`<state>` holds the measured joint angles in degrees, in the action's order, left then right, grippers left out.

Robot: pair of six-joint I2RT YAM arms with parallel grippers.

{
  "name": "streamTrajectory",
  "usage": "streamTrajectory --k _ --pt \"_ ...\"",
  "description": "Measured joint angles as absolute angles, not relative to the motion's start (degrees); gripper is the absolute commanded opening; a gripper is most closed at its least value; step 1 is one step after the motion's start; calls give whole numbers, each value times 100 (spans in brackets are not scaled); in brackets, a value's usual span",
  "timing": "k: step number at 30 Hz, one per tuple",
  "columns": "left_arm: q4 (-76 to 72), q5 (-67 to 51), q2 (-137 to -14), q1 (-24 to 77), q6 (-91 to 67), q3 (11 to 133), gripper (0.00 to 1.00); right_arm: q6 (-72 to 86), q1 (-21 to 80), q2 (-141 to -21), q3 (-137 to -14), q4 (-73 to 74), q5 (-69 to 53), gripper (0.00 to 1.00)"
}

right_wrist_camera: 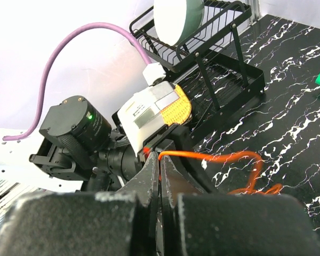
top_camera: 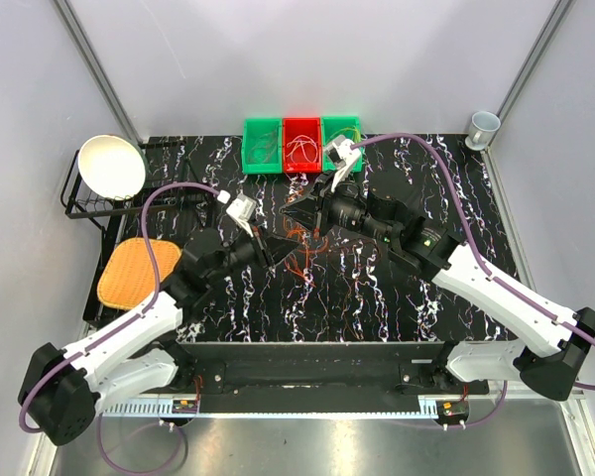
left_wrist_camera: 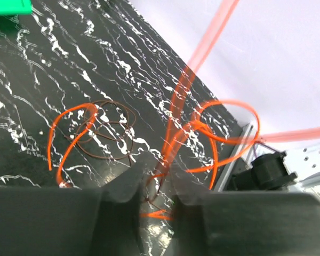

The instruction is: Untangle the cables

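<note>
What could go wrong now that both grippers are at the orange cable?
1. The right gripper is shut on the orange cable, and the left gripper has an orange strand between its jaws. If the arms pull apart, a knot might tighten instead of loosening.
2. The brown cable lies looped together with the orange loops, so it may get dragged along.

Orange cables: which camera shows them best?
The left wrist view. The orange cables fill it: loops on the table and a strand running up between the left gripper's fingers. The top view shows only a tiny tangle between both arms. The right wrist view shows one strand leaving the shut right gripper.
</note>
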<state>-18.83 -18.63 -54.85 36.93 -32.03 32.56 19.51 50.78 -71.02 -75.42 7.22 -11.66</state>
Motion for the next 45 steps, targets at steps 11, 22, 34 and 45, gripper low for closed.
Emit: streamTrajectory --k 11,22,34,45 --pt "-1100 -827 -5076 3780 -3124 3304 0 1717 4919 -6626 -7542 1330 -537 0" --pt "-598 338 -4971 3728 -3380 3651 0 1472 4453 -5690 -7542 2309 255 0" --pt "622 443 -5590 3656 -3610 4292 99 1531 4405 -6276 -7902 2344 196 0" --pt "3262 1249 -5398 3647 -3605 5808 99 1402 4390 -7052 -8683 2222 272 0"
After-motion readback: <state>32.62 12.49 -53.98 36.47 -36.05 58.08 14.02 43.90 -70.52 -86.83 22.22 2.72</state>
